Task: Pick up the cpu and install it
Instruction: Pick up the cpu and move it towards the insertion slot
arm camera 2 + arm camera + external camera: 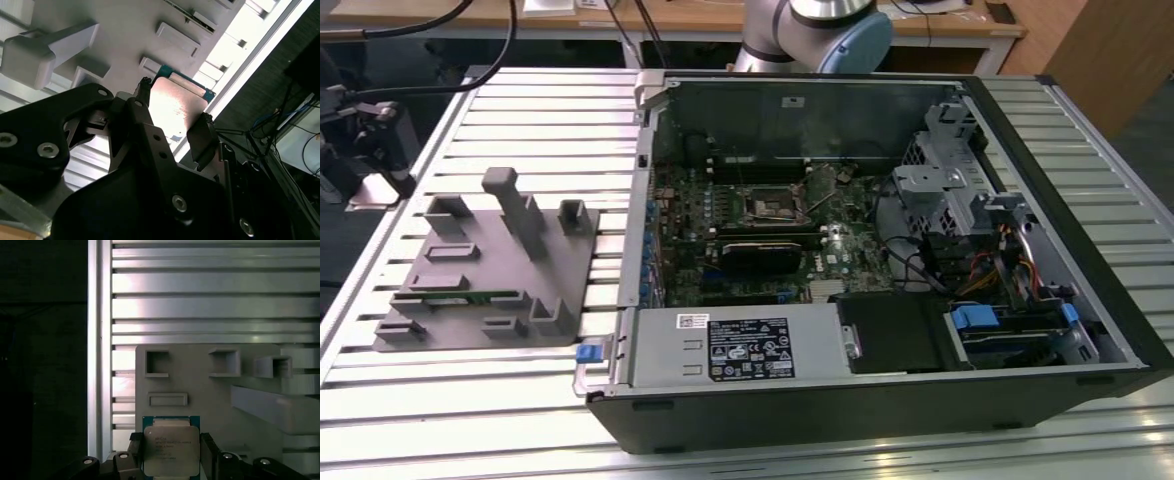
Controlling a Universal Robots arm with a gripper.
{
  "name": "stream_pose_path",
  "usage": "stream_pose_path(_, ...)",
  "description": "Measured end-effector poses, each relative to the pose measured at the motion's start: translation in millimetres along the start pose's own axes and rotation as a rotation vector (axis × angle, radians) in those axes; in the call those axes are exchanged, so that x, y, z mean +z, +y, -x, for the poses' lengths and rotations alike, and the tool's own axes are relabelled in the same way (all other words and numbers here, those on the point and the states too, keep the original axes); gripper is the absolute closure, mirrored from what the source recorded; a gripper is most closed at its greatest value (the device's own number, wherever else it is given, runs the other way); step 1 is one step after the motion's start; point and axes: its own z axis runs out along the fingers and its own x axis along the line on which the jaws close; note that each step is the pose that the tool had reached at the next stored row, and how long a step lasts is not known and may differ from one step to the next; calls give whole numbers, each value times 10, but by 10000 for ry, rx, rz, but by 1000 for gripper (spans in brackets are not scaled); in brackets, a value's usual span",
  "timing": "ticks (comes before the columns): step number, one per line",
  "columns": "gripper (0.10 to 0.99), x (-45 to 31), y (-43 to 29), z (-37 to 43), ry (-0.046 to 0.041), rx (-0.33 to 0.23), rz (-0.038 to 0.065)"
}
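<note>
Tool (171,454) is clamping the cpu (171,446), as both wrist views are showing: its two black fingers (136,450) are pressing against opposite edges of the chip, one on each side. The chip is turning its silver-grey metal top toward the first wrist view, with a narrow green border showing around it. Held this way, it is hanging over a grey moulded holder (200,385) and is not touching it; the holder's rectangular pockets and raised blocks are lying beyond the chip. The holder is resting on a table (520,110) of ribbed metal slats. In the exterior view it is sitting toward that view's left, with a thin green memory stick (470,296) lying in one of its slots. Just beside it, toward the exterior view's right, an opened computer case (881,410) is lying on its side. Inside the case, a green motherboard (720,270) is showing its black square-framed socket (771,205). Behind the case, the arm's base (807,30) is standing at the table's far edge.
</note>
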Motion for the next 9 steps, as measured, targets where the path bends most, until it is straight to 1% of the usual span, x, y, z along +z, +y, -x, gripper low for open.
stream_pose_path(9,541,-102,9,0,0,0,0)
